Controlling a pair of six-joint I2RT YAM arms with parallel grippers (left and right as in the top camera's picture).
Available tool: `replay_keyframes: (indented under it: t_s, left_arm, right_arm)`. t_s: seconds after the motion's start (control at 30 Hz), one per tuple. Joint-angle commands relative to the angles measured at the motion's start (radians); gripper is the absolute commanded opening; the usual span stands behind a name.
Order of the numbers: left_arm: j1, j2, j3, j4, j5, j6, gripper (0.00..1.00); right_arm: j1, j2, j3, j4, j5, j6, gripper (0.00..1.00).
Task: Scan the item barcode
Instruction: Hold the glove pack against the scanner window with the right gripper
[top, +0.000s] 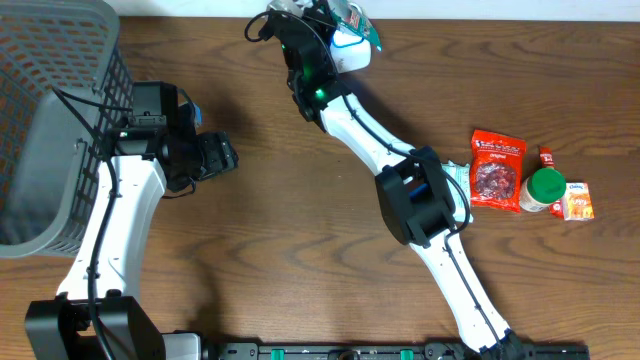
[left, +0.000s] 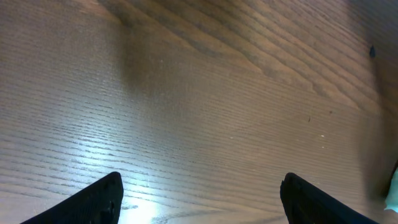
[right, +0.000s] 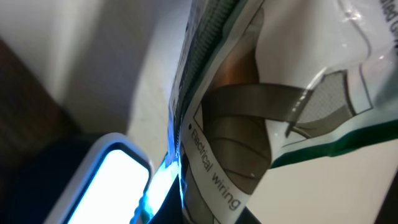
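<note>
Packet (right: 249, 124) was held tight in the right hand (top: 336, 22), just beside the glowing scanner (right: 106, 180), while the left hand (top: 222, 155) was seen wide open and empty, well apart.

Grey mesh basket (top: 40, 60) sits far left on the wood table (top: 280, 250). Over on the right, a red snack pouch (top: 496, 170), a green-lidded jar (top: 545, 190) and a small orange box (top: 578, 200).

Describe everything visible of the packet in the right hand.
The packet is a glossy clear-plastic pouch over a white card with a green edge, printed "Electrical wiring", with grey-brown bands pictured. Tilted, it is held by the right hand at the far edge of the table, beside a white, blue-lit scanner.
</note>
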Motion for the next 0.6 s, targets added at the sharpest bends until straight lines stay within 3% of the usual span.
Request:
replay_keyframes:
  t_s: [0.0,0.23,0.27,0.57]
  left_arm:
    - [0.003,0.001,0.007,-0.003,-0.006,0.010,0.82]
    - [0.003,0.001,0.007,-0.003,-0.006,0.010,0.82]
    - [0.003,0.001,0.007,-0.003,-0.006,0.010,0.82]
    - [0.003,0.001,0.007,-0.003,-0.006,0.010,0.82]
  right_arm:
    - [0.005,-0.003,0.016,-0.029,0.024,0.093,0.04]
    - [-0.014,-0.003,0.016,-0.074,0.038,0.299,0.06]
    - [-0.014,-0.004,0.016,-0.073,0.050,0.312,0.01]
    - [-0.013,-0.139,0.019,-0.143,0.160,0.332,0.01]
